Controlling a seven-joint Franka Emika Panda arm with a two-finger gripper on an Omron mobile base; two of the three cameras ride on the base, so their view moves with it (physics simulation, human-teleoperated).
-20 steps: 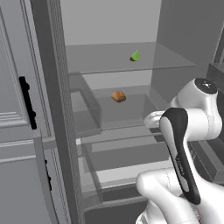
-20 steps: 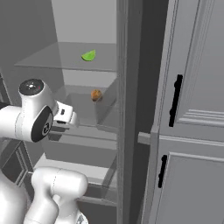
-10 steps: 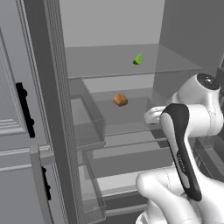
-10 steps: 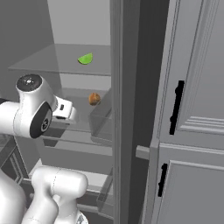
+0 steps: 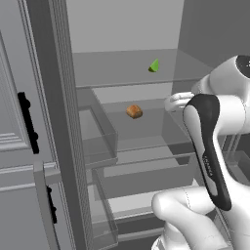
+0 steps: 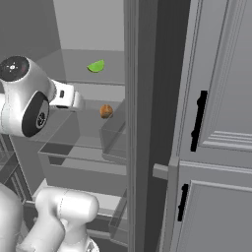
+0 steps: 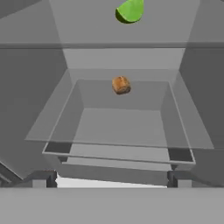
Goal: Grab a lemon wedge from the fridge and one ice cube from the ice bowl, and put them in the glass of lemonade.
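Base has rolled closer to the open fridge (image 5: 58, 97); lemon wedge (image 7: 129, 10) now top-centre in hand view, my claw (image 7: 112, 180) spread, empty, approach under way.

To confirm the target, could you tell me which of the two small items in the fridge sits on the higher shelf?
The yellow-green lemon wedge; the orange-brown lump sits one shelf lower.

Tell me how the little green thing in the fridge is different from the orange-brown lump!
The lemon wedge is yellow-green with a pointed tip; the orange-brown lump is rounded. The lemon wedge lies on the higher shelf, the lump on the shelf below it. Both are small, sit inside the open fridge and lie untouched.
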